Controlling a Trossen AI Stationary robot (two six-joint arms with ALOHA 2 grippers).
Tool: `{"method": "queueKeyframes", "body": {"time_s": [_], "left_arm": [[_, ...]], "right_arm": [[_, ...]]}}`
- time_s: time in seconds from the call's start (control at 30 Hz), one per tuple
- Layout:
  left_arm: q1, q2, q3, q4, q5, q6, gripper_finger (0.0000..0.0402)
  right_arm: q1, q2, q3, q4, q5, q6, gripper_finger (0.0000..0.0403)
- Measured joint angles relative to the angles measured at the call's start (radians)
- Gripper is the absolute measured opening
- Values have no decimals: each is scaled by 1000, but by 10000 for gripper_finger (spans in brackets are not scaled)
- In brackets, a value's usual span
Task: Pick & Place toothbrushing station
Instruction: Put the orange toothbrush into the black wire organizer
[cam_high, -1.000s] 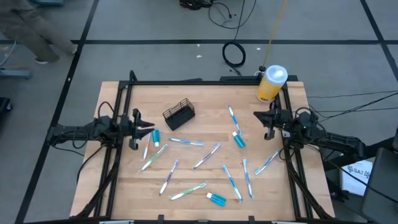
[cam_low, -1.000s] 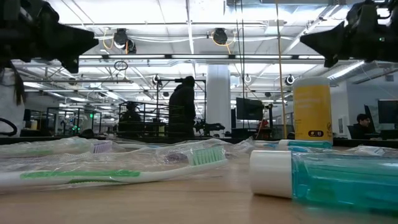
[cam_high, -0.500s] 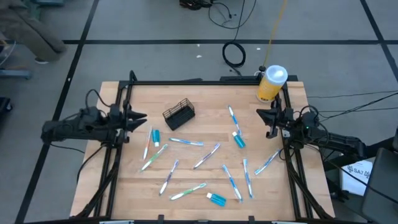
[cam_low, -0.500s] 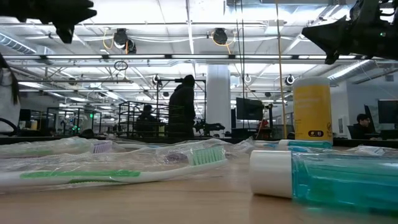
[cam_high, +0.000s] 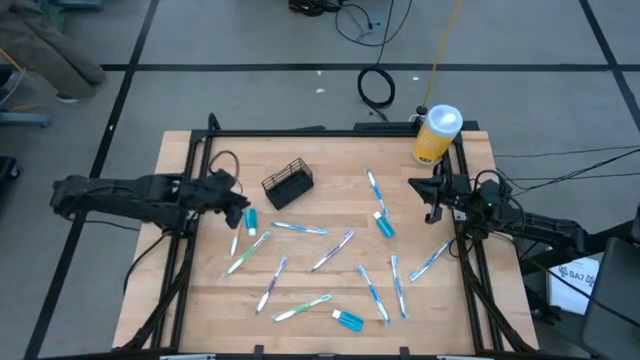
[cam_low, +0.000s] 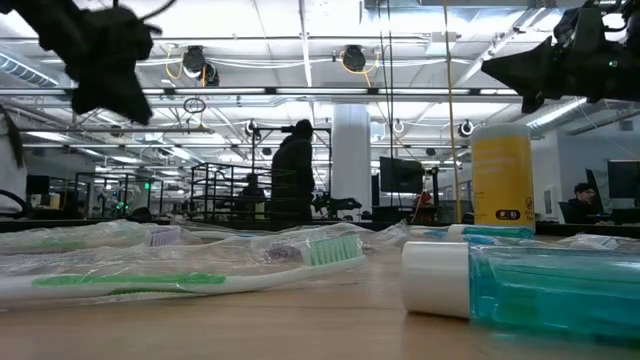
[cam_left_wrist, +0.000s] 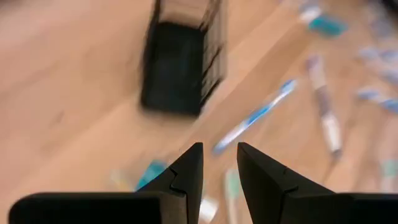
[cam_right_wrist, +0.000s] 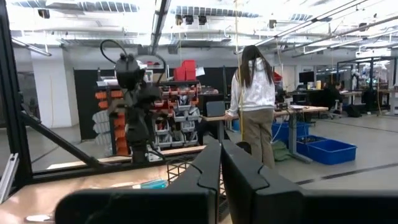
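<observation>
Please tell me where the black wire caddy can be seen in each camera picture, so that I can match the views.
High view: the black wire caddy stands on the table, left of centre, toward the far edge.
Low view: left of centre, beyond the toothbrushes.
Left wrist view: at the upper left, beyond the left tool, blurred.
Right wrist view: only a bit of dark wire mesh shows above the right tool; I cannot tell if it is the caddy.
Shared landmark: the blue toothbrush near the caddy.

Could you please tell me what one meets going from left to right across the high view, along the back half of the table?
Left end effector → black wire-mesh caddy → yellow bottle with a white cap at the back right corner, just ahead of the right end effector.
</observation>
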Motion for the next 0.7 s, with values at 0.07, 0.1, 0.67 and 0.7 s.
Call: {"method": "queueKeyframes", "body": {"time_s": [0.07, 0.1, 0.67, 0.7], "left_arm": [[0, 37, 0, -59, 8, -88, 101], [0, 56, 0, -88, 17, -136, 101], [-22, 387, -1, -187, 6, -454, 101], [-22, 406, -2, -187, 6, -455, 102]], "right_arm": [[0, 0, 0, -7, 0, 0, 9], [0, 0, 0, -10, -1, 0, 9], [0, 0, 0, -53, -3, 0, 9], [0, 0, 0, -54, -3, 0, 9]]}}
